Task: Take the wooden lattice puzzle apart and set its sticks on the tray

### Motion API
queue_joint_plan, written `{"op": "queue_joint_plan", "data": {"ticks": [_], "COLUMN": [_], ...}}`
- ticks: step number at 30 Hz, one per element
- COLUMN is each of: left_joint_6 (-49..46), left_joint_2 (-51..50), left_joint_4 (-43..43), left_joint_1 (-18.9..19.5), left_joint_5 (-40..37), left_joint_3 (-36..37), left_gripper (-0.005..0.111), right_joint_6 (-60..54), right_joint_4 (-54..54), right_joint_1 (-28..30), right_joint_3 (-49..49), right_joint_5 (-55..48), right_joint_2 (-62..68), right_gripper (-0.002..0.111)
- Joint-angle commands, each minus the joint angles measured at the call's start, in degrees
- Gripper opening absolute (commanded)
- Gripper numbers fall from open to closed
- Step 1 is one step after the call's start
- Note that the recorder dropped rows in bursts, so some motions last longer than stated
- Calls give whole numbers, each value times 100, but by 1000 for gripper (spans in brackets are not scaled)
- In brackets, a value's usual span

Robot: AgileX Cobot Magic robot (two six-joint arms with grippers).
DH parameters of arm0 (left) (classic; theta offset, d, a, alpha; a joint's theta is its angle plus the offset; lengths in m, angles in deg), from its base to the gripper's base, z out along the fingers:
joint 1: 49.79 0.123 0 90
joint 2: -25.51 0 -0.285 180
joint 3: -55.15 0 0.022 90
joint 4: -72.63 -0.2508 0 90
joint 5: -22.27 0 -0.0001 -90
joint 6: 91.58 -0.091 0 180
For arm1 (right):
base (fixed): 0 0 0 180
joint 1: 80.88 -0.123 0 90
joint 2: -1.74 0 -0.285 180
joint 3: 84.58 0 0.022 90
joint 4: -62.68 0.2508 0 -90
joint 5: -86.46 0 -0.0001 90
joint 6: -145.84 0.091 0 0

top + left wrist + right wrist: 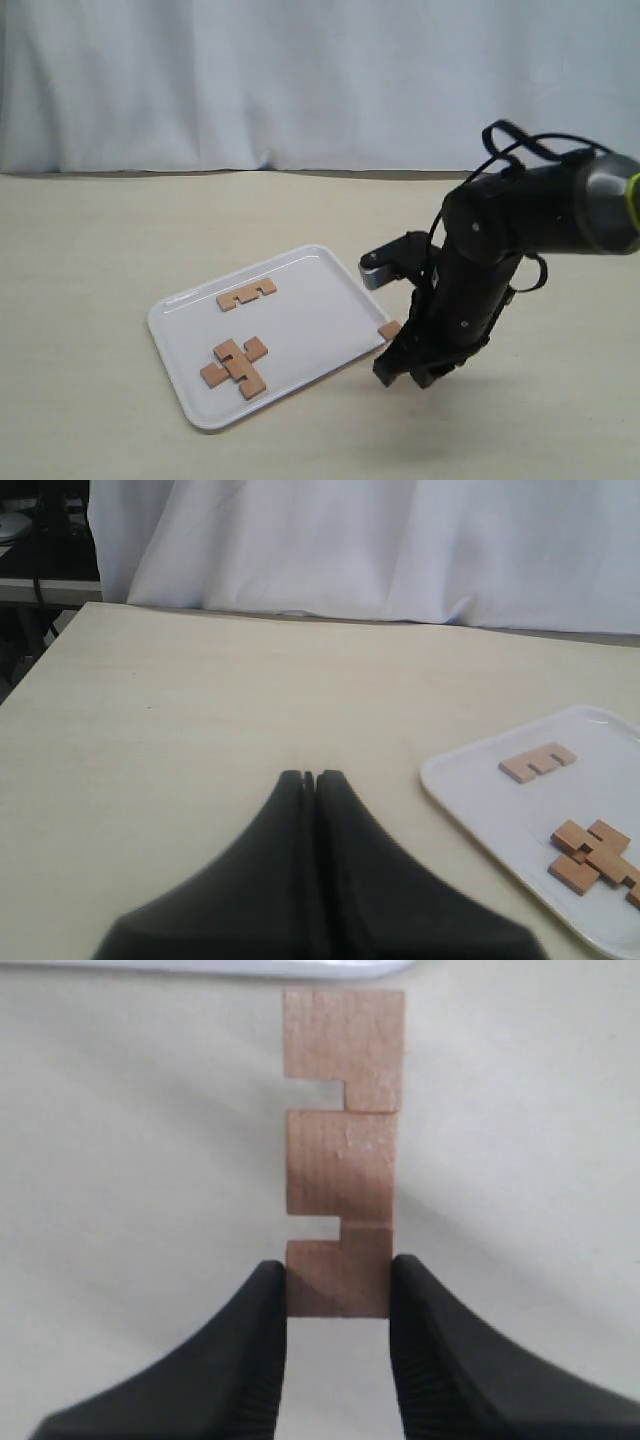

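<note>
Right wrist view showed my right gripper (338,1285) pinching one stick (340,1150) by its end, just beside the tray (330,290). My left gripper (312,777) was pressed together, holding nothing. With such a small hold, the stick could twist, slip out, or bump the tray's edge and land on the table (100,230).

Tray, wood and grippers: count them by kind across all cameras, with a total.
White tray: 1
Single sticks: 2, one on the tray, one in the right gripper
Crossed puzzle remainder: 1
Grippers: 2, left gripper and right gripper
Total: 6
</note>
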Motion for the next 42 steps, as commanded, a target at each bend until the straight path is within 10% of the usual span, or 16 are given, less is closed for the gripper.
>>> {"op": "queue_joint_plan", "data": {"ticks": [1,14,25,30,35,38,42], "left_joint_6": [24,24,24,24,24,24,24], "left_joint_2": [12,12,12,12,12,12,12], "left_joint_4": [23,23,23,23,23,23,23], "left_joint_1": [9,9,9,9,9,9,9], "left_joint_5": [55,55,55,55,55,55,55], "left_joint_3": [16,16,16,16,16,16,16], "left_gripper": [0,0,0,0,0,0,0], "right_joint_6": [3,167,167,81,-3,-3,-5], "right_joint_4": [-21,825,949,935,564,536,536], "right_joint_1": [2,-666,-666,-666,-666,-545,747], "right_joint_3": [486,2193,2288,2288,1686,658,-549], "right_joint_5": [-501,231,71,-465,-1559,-1015,-885], "right_joint_2": [-637,1514,1244,713,81,-442,-1413], "right_gripper": [5,5,55,54,8,5,5]}}
